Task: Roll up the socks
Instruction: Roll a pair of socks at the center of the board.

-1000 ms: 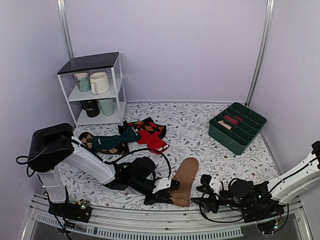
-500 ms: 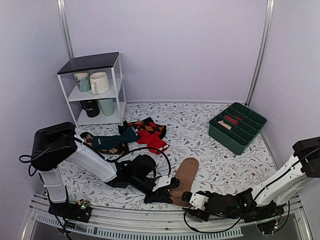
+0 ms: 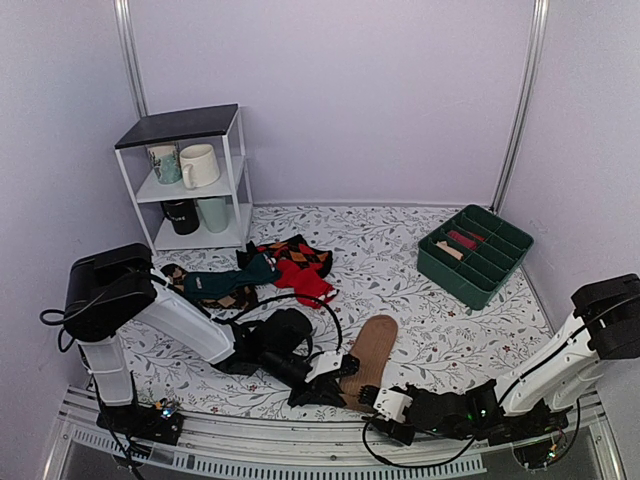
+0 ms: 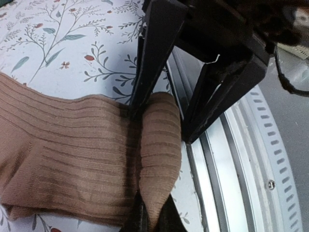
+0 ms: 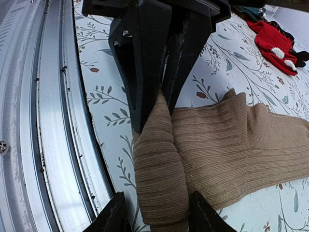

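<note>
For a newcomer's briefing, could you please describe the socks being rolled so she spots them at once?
Find the floral tablecloth, then its near edge. The tan-brown ribbed socks lie midway along it, near end rolled; unlike the red sock and teal sock behind, they are plain tan.

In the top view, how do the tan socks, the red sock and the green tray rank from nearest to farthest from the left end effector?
From the left end effector:
1. tan socks: pinched at their near end, by the table's front edge.
2. red sock: farther back, mid-table.
3. green tray: far right, towards the back.
</note>
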